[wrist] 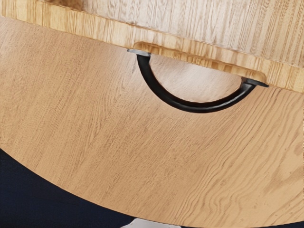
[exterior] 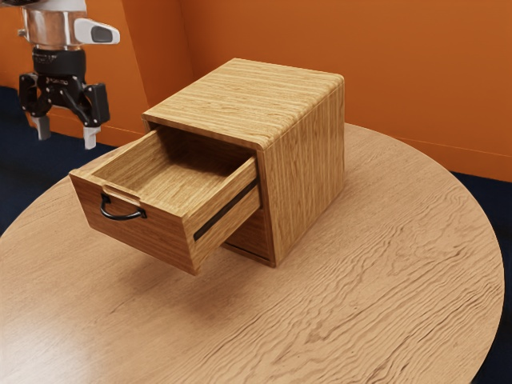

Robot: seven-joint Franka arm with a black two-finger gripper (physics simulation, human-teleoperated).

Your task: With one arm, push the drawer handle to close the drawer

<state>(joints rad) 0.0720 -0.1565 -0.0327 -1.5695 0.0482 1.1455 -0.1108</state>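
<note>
Exterior view, principal item: black handle (exterior: 121, 218), a curved bow fixed by both ends to the outer face of an open drawer (exterior: 152, 240). Drawer: wood, upper position, standing well out from its cabinet (exterior: 308, 160), inside exposed; shallow notch (exterior: 122, 192) in the front rim above the handle; dark rail (exterior: 226, 210) along one side. Lower front (exterior: 254, 236): wood, partly hidden beneath the drawer. Cabinet: grained wood, rounded top edge, upright on a round wooden tabletop (exterior: 360, 304). Tool (exterior: 67, 133): black, pointing down, its two fingers apart; held above and clear of the handle, toward the exterior view's left. Wrist view: handle bow projecting from the drawer front over the tabletop. Surroundings: orange walls (exterior: 416, 72), dark blue floor (exterior: 12, 160).
</note>
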